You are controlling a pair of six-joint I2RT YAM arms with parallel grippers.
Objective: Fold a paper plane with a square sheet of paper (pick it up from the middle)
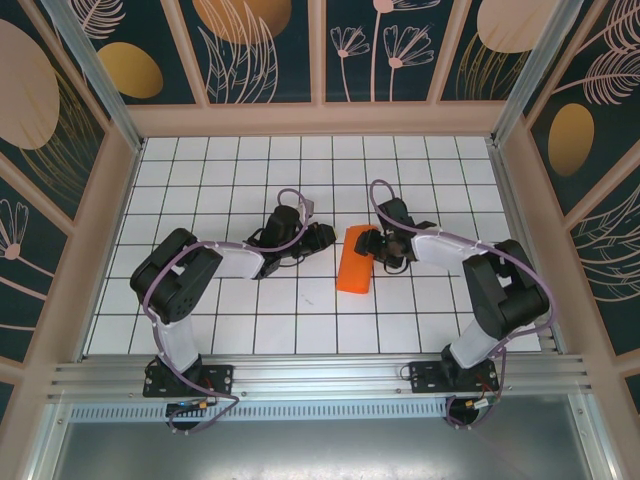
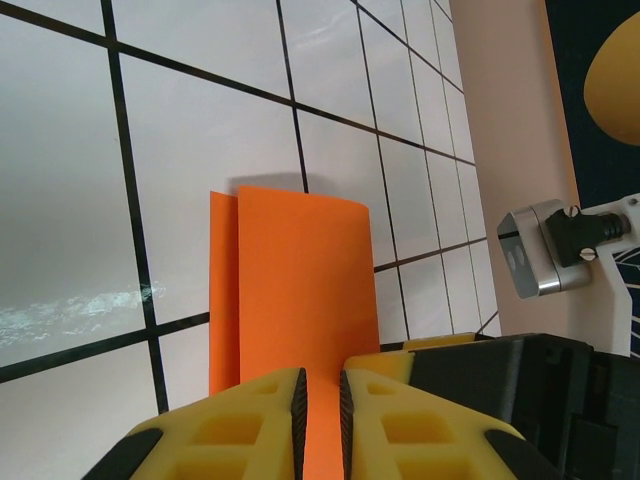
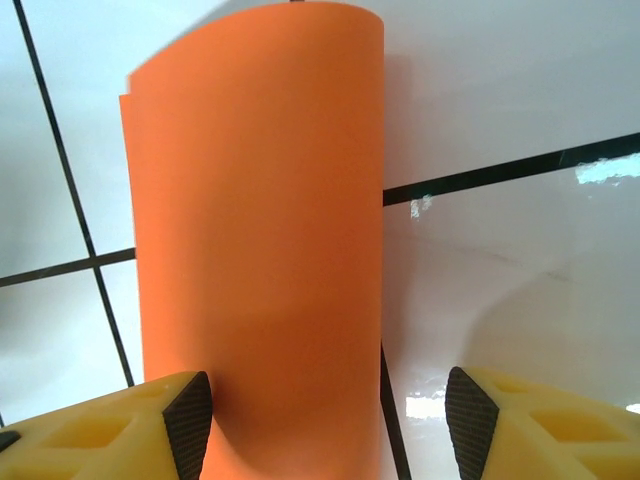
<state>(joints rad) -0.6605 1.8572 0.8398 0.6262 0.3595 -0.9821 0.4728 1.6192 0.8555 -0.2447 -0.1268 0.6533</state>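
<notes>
Risk: the tiled table (image 1: 300, 320) looks slick, so the square sheet of paper (image 1: 355, 270) could skate away under a push instead of creasing. Its upper layer bows up, uncreased, and the edges sit offset. If let go it would likely spring open or set crooked. The sheet lies mid-table between both arms, doubled over, bright orange. The right gripper (image 3: 330, 415) is spread wide, with the sheet under one finger and across much of the gap. The left gripper (image 2: 321, 420) is nearly closed with orange in the slit; I cannot tell whether it pinches.
</notes>
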